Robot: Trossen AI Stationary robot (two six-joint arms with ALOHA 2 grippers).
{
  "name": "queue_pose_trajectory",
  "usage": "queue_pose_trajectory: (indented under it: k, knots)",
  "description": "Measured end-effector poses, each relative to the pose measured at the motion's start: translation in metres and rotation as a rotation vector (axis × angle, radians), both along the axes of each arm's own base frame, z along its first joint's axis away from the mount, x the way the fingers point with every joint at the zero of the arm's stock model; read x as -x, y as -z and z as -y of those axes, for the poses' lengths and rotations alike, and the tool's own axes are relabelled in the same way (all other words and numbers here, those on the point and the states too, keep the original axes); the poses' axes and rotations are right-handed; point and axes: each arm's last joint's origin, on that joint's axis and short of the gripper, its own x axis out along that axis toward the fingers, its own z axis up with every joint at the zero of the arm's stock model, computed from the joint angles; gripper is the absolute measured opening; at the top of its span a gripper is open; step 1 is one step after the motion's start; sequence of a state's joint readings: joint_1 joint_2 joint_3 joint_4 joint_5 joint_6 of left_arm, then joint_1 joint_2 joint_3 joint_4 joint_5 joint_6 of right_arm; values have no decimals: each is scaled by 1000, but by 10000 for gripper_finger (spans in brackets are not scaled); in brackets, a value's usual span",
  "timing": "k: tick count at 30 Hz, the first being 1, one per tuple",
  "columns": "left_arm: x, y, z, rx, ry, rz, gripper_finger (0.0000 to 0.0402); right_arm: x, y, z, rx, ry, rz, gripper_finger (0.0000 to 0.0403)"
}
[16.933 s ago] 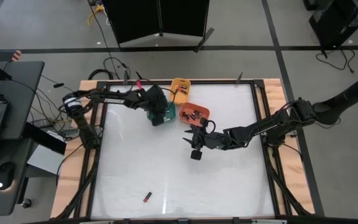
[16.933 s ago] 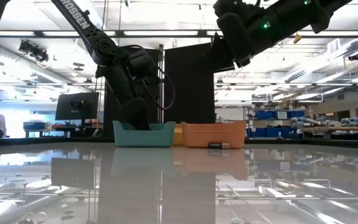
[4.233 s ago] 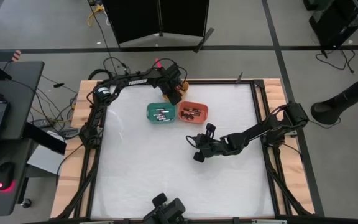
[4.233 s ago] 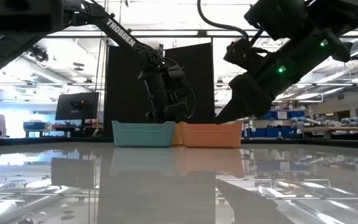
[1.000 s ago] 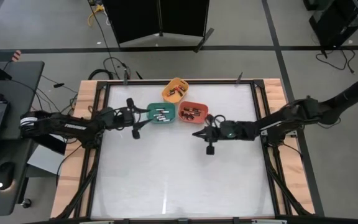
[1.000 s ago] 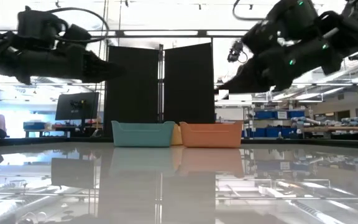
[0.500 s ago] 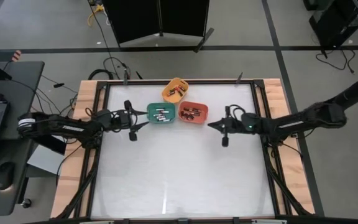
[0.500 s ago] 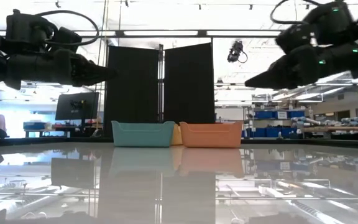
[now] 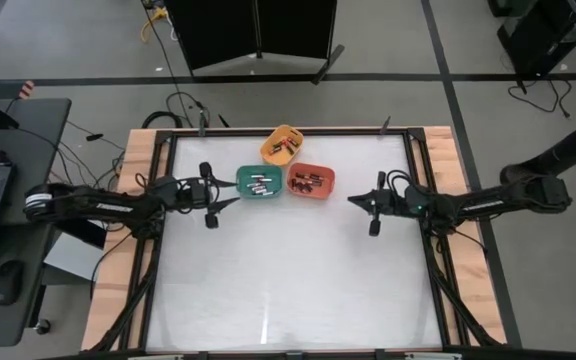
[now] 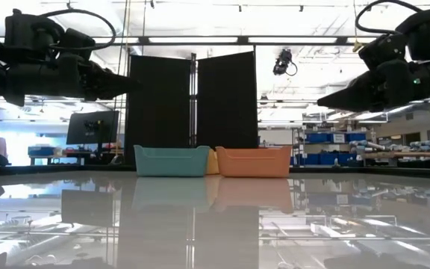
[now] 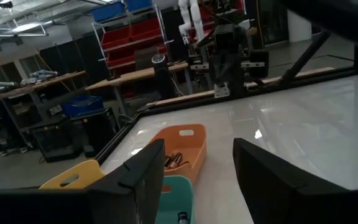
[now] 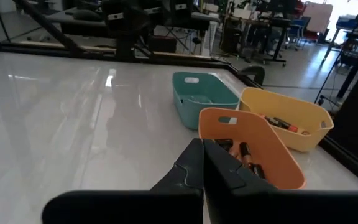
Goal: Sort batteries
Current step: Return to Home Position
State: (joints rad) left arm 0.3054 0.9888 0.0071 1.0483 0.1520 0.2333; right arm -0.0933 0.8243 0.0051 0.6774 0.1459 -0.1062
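High view: near half of table [image 9: 288,290] bare, no loose cells seen. Mid-table, both arms are held high, stretched in from the sides and clear of the bins; reads as a parking posture, sorting likely finished. The left gripper [image 9: 230,201] sits just beside green bin [image 9: 240,184], jaws spread, empty. The right gripper [image 9: 353,200] is near orange bin [image 9: 332,184], jaws pressed together on nothing. Farthest back, yellow bin [image 9: 267,150]. All batteries [image 9: 259,185] lie inside the three bins.

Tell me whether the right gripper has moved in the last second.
Yes. In the high view the right gripper has pulled back rightward, away from the orange bin and toward the table's right edge.
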Motion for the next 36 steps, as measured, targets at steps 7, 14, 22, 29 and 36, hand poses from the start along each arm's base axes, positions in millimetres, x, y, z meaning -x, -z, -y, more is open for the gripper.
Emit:
queue_pose_trajectory:
  k: [7,14,22,29,36]
  knots:
    - [8,-3,3,9,0,-34,182,2,-1,0,4,0,0,7]
    - [22,-10,7,-1,0,-22,168,2,-1,0,7,1,-3,7]
    - [39,-17,10,-20,-62,19,162,2,-1,0,9,1,-5,7]
    - [52,-14,13,12,-111,8,162,2,0,0,8,1,-14,7]
    - [58,-7,11,45,-231,-43,162,2,1,0,7,2,-18,8]
